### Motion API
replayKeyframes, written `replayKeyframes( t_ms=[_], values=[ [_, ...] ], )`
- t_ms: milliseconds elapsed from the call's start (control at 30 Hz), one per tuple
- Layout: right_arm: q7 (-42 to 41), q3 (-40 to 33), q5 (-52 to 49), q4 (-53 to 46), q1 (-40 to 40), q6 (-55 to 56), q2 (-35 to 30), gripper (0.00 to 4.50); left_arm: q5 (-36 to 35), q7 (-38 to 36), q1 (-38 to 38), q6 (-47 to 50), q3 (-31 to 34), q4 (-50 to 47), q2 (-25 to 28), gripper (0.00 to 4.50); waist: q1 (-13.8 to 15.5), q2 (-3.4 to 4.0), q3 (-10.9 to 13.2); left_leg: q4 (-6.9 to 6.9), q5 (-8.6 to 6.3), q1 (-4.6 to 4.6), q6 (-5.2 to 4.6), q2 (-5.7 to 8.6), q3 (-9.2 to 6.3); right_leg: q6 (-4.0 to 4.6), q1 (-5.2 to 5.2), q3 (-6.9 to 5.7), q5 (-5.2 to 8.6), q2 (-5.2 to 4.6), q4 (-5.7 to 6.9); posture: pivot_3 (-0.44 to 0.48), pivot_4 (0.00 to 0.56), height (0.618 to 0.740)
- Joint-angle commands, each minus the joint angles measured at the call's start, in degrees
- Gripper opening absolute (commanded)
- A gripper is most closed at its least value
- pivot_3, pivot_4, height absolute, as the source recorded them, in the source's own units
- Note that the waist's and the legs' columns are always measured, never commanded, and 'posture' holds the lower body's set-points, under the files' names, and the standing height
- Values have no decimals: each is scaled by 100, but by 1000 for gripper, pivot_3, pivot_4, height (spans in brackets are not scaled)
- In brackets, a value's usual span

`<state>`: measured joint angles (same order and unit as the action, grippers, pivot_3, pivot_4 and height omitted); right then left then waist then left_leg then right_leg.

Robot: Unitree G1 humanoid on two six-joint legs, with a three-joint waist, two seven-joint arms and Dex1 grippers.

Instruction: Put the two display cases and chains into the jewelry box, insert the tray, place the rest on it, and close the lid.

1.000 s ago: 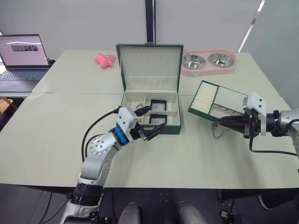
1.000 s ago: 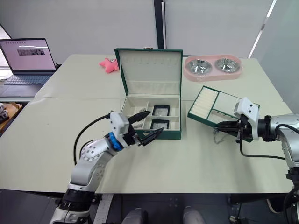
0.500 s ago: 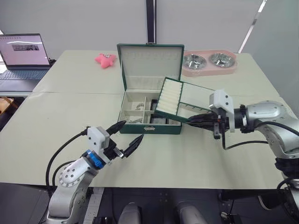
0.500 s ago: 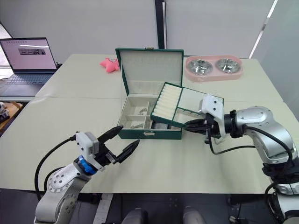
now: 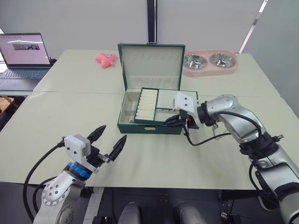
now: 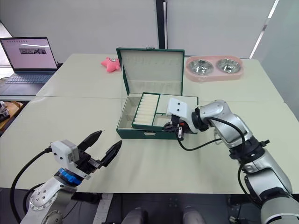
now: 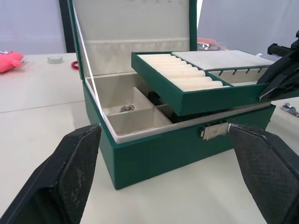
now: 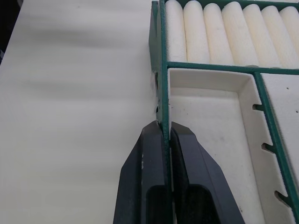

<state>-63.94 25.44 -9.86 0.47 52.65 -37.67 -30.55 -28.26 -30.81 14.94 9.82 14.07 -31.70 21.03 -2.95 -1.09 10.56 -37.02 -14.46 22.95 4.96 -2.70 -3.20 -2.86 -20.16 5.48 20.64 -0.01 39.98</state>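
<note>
- At the table's (image 5: 56, 121) centre, the jewelry box (image 5: 149, 127) stands open, its lid (image 5: 150, 65) upright at the far side, cream lining and a row of small hooks facing forward.
- Over the box's right portion, the tray (image 5: 161, 105) is held tilted, ribbed ring-roll section toward the robot's left, small compartments toward its right; the left wrist view shows its near-right corner still above the box rim and not seated.
- Right gripper (image 5: 169, 122): fingers (image 8: 154, 154) pressed together on the tray's thin green near wall, one finger inside and one outside, as the right wrist view shows.
- Left gripper (image 5: 108, 141): fingers spread wide apart, holding nothing, hovering above the table in front of and to the left of the box, well apart from it.
- Box interior, left side uncovered: a cream compartment holds a small silvery chain (image 7: 126, 108); a dark item lies beneath the tray, too hidden to identify.
- Metal clasp (image 7: 214, 130): on the box's front wall, facing the left gripper.
- Table at the robot's right of the box: a small silvery chain (image 7: 290, 108) lies just beyond the right arm.
- Far edge of the table: a pink double bowl stand (image 5: 210, 63) with two steel bowls at the right, a pink star-shaped toy (image 5: 105, 59) left of the lid.
- Far left: an open laptop (image 5: 22, 56) with its screen lit.
</note>
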Motion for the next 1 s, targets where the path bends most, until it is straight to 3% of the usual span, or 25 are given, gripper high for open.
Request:
replayKeyframes(
  t_ms=[33,433,1000],
  values=[
    [53,-9,147,123,293,194,212,3,-121,151,72,57,76,-414,8,4500,-13,0,0,0,0,0,0,0,-2,0,0,-2,0,0,1,0,150,740],
    [-89,77,476,1014,573,708,794,3,-97,512,111,201,42,-607,-13,4500,-32,0,0,1,0,0,0,0,-1,0,-1,-1,0,0,1,0,150,740],
    [-199,125,864,1835,824,1128,1277,3,-140,309,408,-152,238,-244,-105,4500,-41,1,1,4,0,-2,0,0,0,0,-3,0,0,1,1,0,150,740]
  ],
)
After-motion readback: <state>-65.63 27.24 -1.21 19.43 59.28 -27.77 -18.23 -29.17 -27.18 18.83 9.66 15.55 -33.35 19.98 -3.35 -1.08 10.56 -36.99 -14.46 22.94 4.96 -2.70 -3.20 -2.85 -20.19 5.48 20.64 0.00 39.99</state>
